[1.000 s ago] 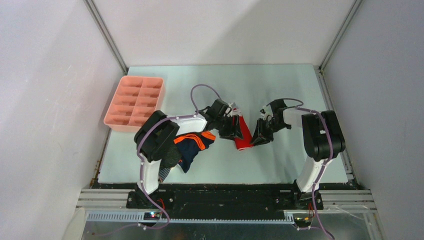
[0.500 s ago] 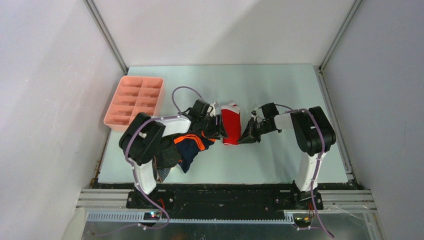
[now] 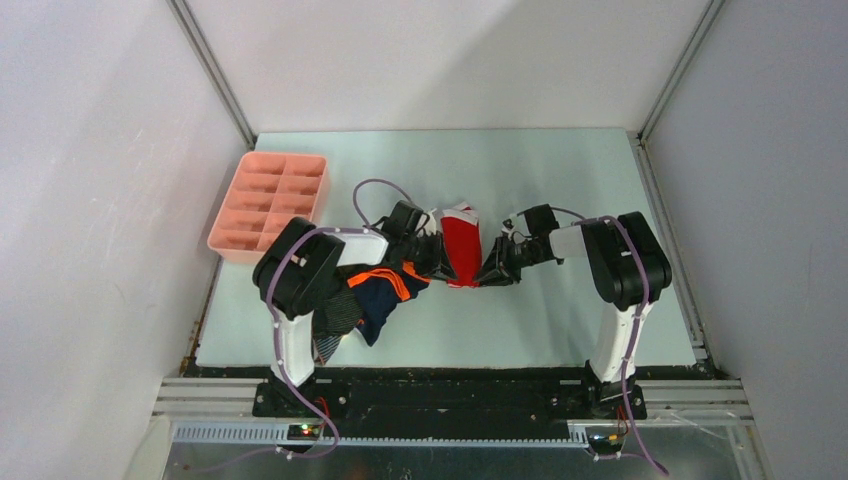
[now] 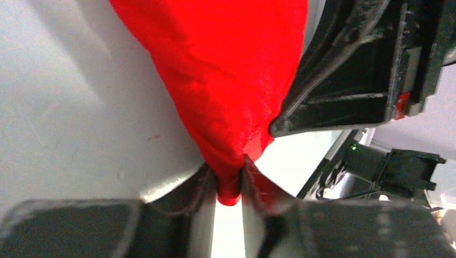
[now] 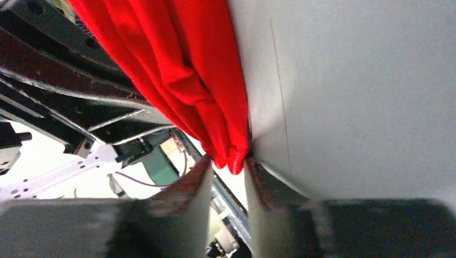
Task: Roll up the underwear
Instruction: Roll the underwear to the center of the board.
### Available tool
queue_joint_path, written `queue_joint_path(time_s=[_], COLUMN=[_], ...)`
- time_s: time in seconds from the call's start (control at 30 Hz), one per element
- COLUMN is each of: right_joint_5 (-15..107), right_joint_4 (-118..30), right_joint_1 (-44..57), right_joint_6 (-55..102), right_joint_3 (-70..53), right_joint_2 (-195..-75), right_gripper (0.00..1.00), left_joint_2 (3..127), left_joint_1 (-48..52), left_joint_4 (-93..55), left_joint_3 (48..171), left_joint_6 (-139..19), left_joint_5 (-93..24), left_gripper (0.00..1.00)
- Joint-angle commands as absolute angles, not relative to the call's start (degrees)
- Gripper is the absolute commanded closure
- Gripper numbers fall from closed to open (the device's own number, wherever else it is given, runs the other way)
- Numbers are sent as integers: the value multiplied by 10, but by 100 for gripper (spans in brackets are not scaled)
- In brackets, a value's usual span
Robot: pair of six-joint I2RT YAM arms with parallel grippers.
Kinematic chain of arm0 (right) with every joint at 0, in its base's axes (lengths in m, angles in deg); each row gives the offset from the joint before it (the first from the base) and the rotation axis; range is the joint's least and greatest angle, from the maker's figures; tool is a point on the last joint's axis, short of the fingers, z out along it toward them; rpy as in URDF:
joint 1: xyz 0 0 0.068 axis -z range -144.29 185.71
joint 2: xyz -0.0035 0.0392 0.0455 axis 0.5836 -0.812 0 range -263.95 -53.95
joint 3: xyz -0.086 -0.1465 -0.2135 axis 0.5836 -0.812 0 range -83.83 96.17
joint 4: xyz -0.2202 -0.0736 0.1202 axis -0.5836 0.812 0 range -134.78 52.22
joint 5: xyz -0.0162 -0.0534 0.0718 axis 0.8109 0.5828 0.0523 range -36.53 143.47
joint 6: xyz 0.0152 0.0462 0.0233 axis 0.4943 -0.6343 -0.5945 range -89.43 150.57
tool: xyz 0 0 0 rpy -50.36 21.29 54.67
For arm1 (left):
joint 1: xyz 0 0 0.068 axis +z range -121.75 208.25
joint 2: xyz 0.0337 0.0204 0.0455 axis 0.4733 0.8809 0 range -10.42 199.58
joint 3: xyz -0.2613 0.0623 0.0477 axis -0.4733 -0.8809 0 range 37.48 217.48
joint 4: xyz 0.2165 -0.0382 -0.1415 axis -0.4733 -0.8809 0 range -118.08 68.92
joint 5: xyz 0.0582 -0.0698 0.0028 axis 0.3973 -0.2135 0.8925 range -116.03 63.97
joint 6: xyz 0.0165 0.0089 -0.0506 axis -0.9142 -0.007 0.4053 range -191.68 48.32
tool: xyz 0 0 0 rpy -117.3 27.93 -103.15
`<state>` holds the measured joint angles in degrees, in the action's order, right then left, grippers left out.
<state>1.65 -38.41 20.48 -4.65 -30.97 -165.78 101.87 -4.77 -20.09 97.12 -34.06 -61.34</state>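
Red underwear [image 3: 462,250] with a white band lies bunched on the table between my two grippers. My left gripper [image 3: 441,264] is shut on its left lower edge; the left wrist view shows a fold of red cloth [image 4: 226,97] pinched between the fingertips of that gripper [image 4: 230,174]. On the other side, my right gripper [image 3: 488,272] holds the right lower corner, and the right wrist view shows bunched red folds [image 5: 188,80] caught at the tips of this gripper [image 5: 228,163]. More underwear, navy with orange bands [image 3: 385,288] and grey striped [image 3: 336,322], is heaped under the left arm.
A pink compartment tray [image 3: 270,204] stands at the table's left edge, behind the left arm. The right gripper's black body [image 4: 355,75] fills the upper right of the left wrist view, close to the cloth. Metal rails run along the table's sides.
The red underwear, bunched between the grippers a second ago, moved left and still lies bunched. The left gripper has closed onto its edge. The right gripper has regripped its corner.
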Motion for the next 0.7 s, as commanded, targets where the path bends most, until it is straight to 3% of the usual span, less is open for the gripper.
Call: queue_joint_path(time_s=[0.0, 0.03, 0.2, 0.37, 0.47, 0.67], right_joint_5=[71, 75, 165, 314, 365, 362], right_joint_4=[-294, -262, -213, -485, -594, -641], right_joint_1=[207, 206, 149, 37, 4, -15], right_joint_6=[65, 86, 345, 653, 732, 791], right_joint_3=[-278, -272, -245, -431, -465, -474], right_joint_2=[-1597, -1558, -1415, -1304, -1317, -1342], right_gripper=[60, 57, 41, 22, 22, 27], left_joint_2=[1028, 1027, 1022, 1020, 1022, 1035], left_joint_1=[-42, -40, -26, -20, -19, -18], left_joint_4=[-230, -231, -217, -199, -206, -206], left_joint_3=[990, 991, 996, 1019, 1044, 1063], left_joint_6=[-358, -358, -354, -322, -295, -257], left_joint_5=[-605, -608, -643, -686, -717, -762], left_gripper=[95, 99, 100, 100, 100, 100])
